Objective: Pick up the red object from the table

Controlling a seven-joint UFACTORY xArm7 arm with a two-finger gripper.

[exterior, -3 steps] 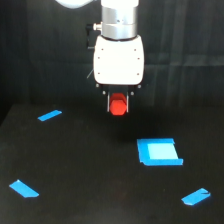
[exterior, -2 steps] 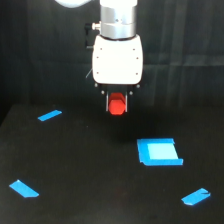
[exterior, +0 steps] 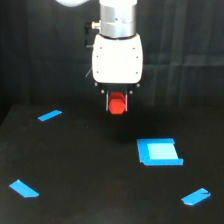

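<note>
Hanging above the table (exterior: 75, 165), the gripper (exterior: 117, 103) has its fingers clamped on the red object (exterior: 117, 104), which sits between them.

Table (exterior: 75, 165) matte black, plain, no pattern; backdrop behind it equally dark. Block (exterior: 117, 104) bright red-orange, held between dark gripper (exterior: 117, 102) fingers; gripper housing (exterior: 117, 59) white, glossy, with small dark dots along its lower edge; arm (exterior: 118, 17) above it silver-grey and white. Square patch (exterior: 159, 152) near right: bright blue border, paler cyan centre. Tape strips solid bright blue: far left (exterior: 49, 115); near left (exterior: 24, 188); near right (exterior: 195, 196).
</note>
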